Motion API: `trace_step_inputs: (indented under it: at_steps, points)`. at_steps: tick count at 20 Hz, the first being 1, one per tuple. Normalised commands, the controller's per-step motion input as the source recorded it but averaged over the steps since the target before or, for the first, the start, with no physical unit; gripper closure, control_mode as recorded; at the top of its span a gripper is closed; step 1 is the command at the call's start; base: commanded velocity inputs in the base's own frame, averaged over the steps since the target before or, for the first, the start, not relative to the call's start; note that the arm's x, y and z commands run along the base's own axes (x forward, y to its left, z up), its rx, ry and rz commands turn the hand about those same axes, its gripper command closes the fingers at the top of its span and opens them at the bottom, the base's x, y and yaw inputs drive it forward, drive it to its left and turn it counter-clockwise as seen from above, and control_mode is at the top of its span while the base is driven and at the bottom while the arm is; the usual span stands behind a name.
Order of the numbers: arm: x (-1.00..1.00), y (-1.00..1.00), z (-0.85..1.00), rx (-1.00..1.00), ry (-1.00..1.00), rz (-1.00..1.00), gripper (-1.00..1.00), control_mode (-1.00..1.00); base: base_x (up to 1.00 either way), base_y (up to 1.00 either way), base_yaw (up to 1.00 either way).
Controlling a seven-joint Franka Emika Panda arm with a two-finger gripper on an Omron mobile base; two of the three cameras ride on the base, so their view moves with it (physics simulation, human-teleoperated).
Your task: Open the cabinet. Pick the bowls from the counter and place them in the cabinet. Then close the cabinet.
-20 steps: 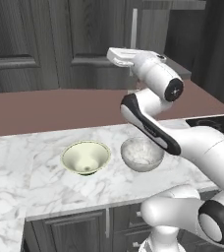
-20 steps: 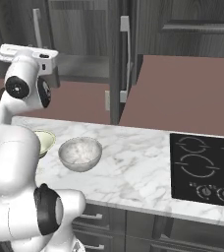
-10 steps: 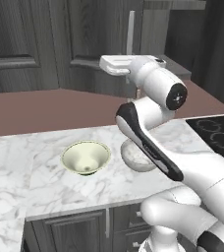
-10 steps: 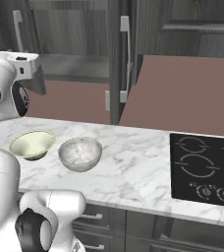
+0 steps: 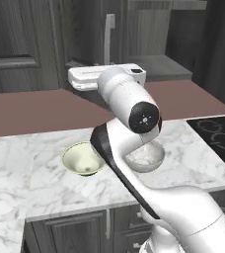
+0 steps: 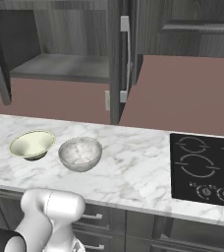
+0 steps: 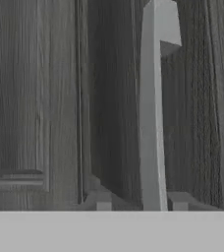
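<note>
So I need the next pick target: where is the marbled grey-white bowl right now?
In the right base view the marbled bowl sits on the counter, just right of the cream bowl and left of the cooktop, below the open cabinet.

Kitchen: cooktop (image 6: pixel 205 170), marble counter (image 6: pixel 133 162)

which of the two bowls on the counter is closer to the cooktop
The marbled grey-white bowl. It sits between the pale cream bowl and the black cooktop.

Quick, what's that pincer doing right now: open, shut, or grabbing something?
Pincer: its two fingertips stand one on each side of the silver door handle, apart from it; whether it is gripping the handle cannot be told.
</note>
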Motion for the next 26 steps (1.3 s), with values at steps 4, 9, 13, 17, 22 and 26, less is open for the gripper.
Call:
trace_step_inputs:
  at_steps: [4, 9, 13, 17, 22, 26]
  points:
    - [-0.77, 0.92, 0.19, -0.07, 0.09, -0.12, 1.0, -1.0, 0.0, 0.0, 0.0]
    - [-0.58, 0.23, 0.13, -0.03, 0.1, -0.14, -1.0, -1.0, 0.0, 0.0, 0.0]
    - [-0.76, -0.85, 0.31, 0.0, 0.03, -0.12, -1.0, -1.0, 0.0, 0.0, 0.0]
    - [-0.97, -0.97, 0.35, 0.04, 0.0, -0.07, -1.0, -1.0, 0.0, 0.0, 0.0]
    - [-0.2, -1.0, 0.03, 0.03, 0.04, -0.01, -1.0, -1.0, 0.0, 0.0, 0.0]
    - [0.41, -0.85, -0.05, 0.02, 0.02, 0.02, -1.0, -1.0, 0.0, 0.0, 0.0]
